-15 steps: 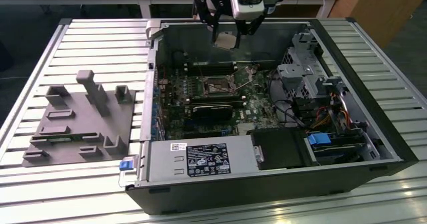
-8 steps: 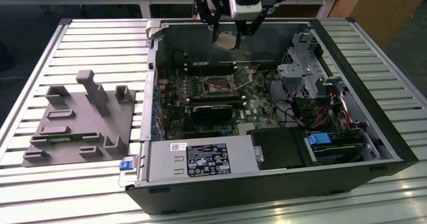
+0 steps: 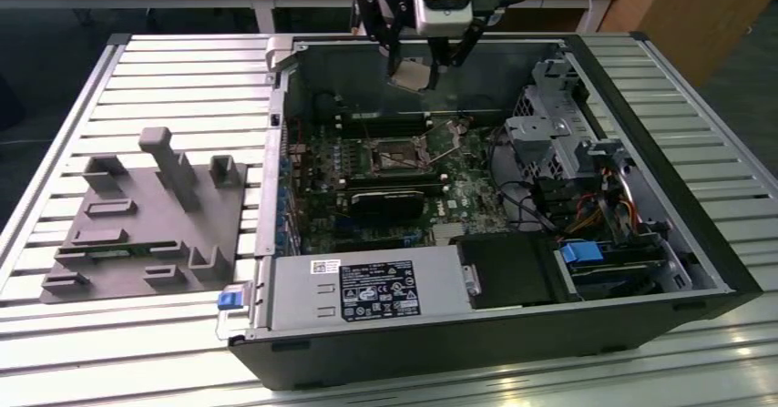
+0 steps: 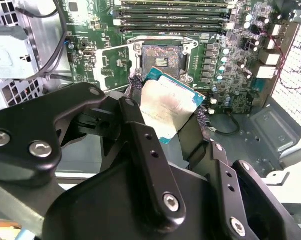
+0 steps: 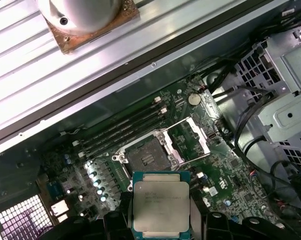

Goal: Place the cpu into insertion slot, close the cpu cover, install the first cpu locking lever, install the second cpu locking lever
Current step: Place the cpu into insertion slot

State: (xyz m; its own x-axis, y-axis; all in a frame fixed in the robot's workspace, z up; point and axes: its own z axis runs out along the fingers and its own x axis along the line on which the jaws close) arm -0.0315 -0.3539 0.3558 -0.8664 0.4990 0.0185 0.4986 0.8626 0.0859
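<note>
**The claw holds the chip in the air over the open computer**

In the exterior view, the claw (image 3: 421, 68) is clenched on the cpu (image 3: 411, 77), which hangs near the far wall of the open computer case (image 3: 486, 334), well above the green board. The case lies on its side on the slatted metal tabletop (image 3: 182, 79), and a grey holder block (image 3: 134, 216) sits apart on the exterior view's left. In the second wrist view, two black fingers (image 4: 133, 110) press on opposite edges of the chip, which is tilted with its silver-tan top showing. In the first wrist view, the insertion slot (image 5: 149, 156) lies bare on the board beyond the chip, apart from it. The cpu cover (image 5: 200, 136) stands swung open beside the slot.
</note>
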